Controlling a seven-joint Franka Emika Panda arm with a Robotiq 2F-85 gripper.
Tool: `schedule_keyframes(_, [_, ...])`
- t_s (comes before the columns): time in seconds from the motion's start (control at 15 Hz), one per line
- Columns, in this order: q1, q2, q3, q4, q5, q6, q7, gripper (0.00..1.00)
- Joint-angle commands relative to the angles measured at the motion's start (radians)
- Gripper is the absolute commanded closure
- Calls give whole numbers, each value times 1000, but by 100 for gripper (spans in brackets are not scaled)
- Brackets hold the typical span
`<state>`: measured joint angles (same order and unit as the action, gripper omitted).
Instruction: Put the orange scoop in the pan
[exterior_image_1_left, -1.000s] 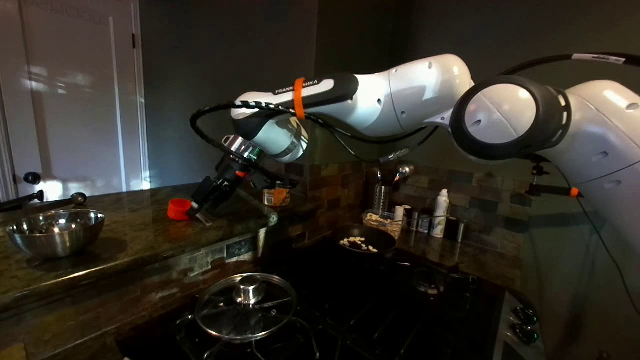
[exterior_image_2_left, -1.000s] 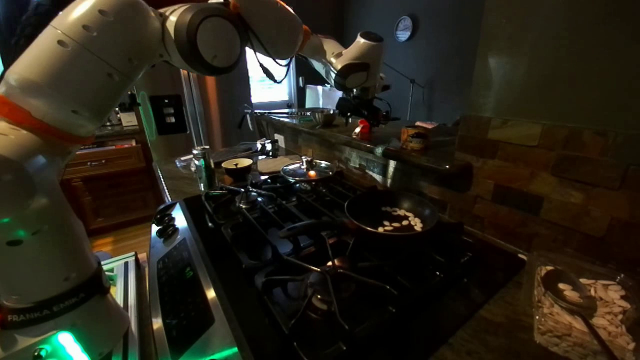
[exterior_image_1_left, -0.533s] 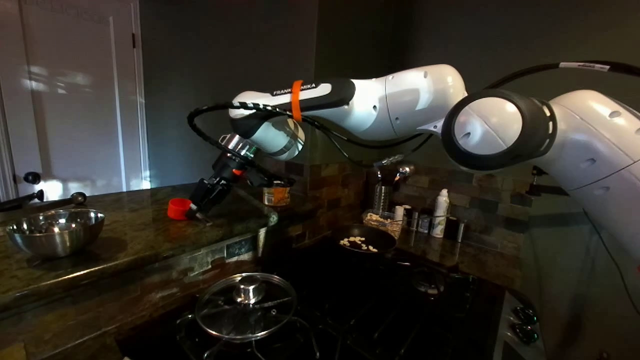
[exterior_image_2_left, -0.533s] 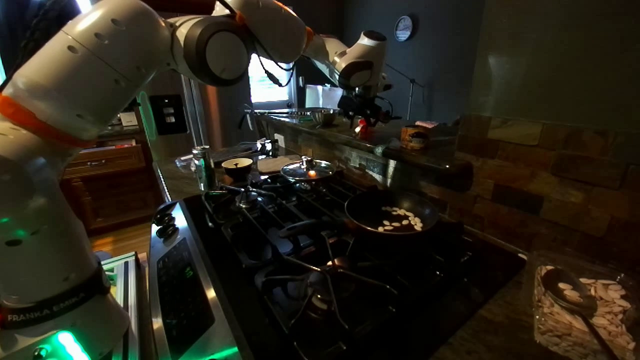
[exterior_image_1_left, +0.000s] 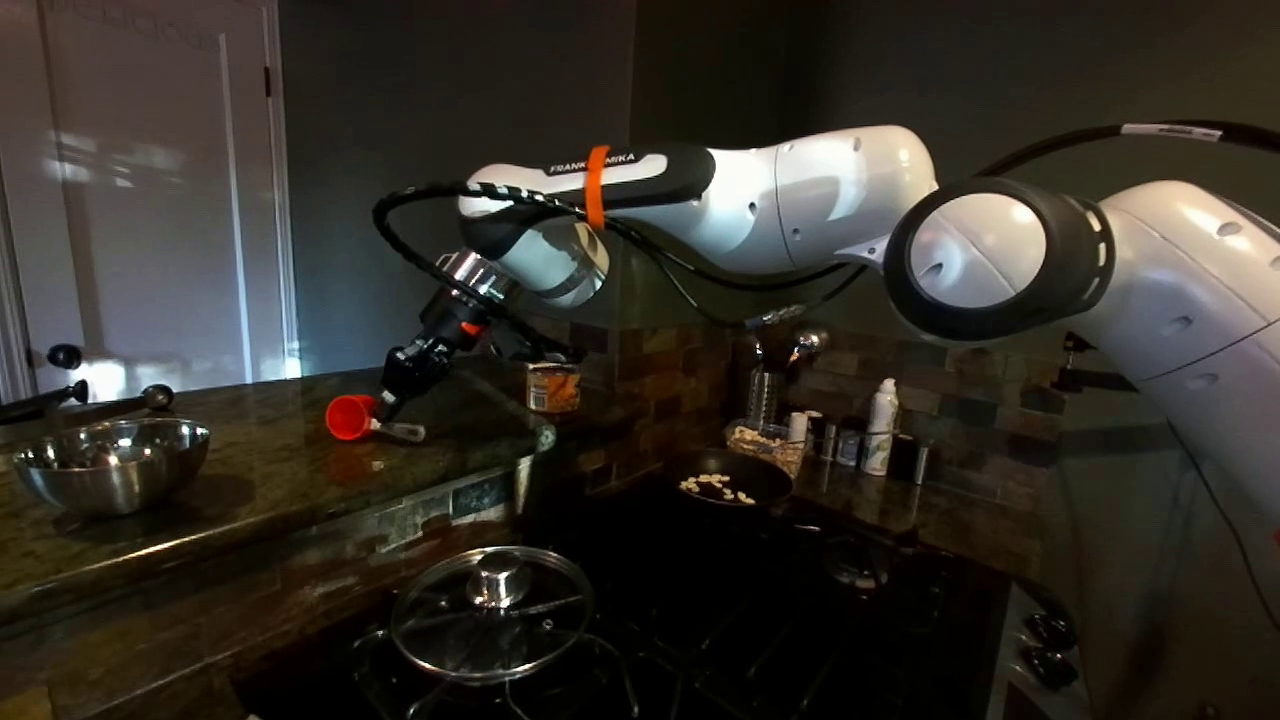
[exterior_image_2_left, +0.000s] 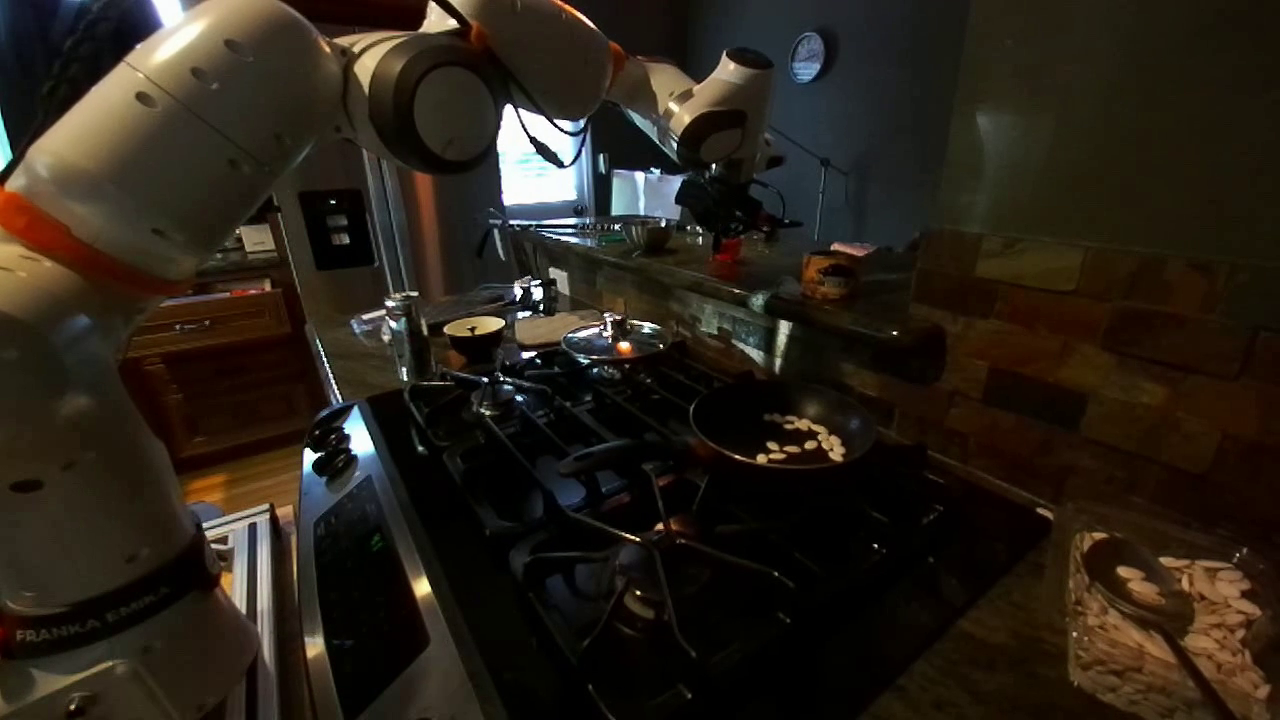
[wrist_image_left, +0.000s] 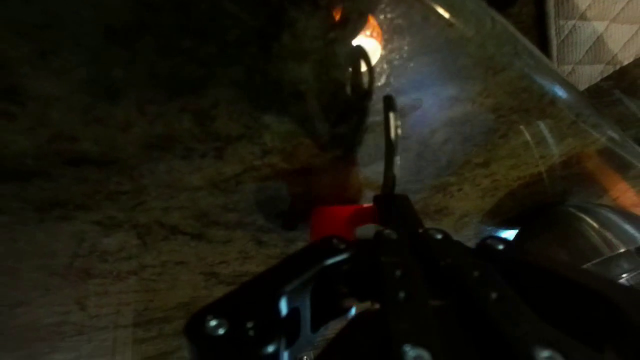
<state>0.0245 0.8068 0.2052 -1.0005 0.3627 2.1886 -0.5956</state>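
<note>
the gripper (exterior_image_1_left: 384, 416) has its fingers pinched on the short handle of the orange scoop (exterior_image_1_left: 349, 417). in the wrist view the rest of the handle sticks out past the fingertips, and the red cup shows just beside them. the scoop hangs a little clear of the raised counter (exterior_image_1_left: 250, 490), with a red reflection below it on the stone. it is between the counter's back edge and front edge; in an exterior view the cup is tilted and the handle points toward the rounded front corner. a steel bowl (exterior_image_1_left: 110, 482) stands near the front edge, well apart from the scoop. a jar with an orange label (exterior_image_1_left: 553, 390) stands on the other side, near that corner.

the pan (exterior_image_2_left: 738, 425) sits on the stove (exterior_image_2_left: 830, 610), lower than the counter and well apart from the scoop. it is near the stove's back edge, by the tiled wall (exterior_image_2_left: 1100, 340), its handle pointing toward the front edge. pale bean-shaped pieces (exterior_image_2_left: 836, 443) lie scattered in it. a glass lid (exterior_image_1_left: 500, 632) with a knob is at the far end. by the near corner is a clear tub (exterior_image_2_left: 1076, 640) of similar pieces, a dark spoon (exterior_image_2_left: 1140, 585) lying on them.
</note>
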Motion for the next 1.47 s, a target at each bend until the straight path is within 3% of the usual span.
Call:
schedule_keyframes(0.0, [-8, -1, 7, 24, 9, -33, 4, 100])
schedule_keyframes(0.67, [-18, -18, -7, 14, -2, -26, 6, 100])
schedule_keyframes(1.4, [22, -8, -81, 20, -98, -67, 53, 100])
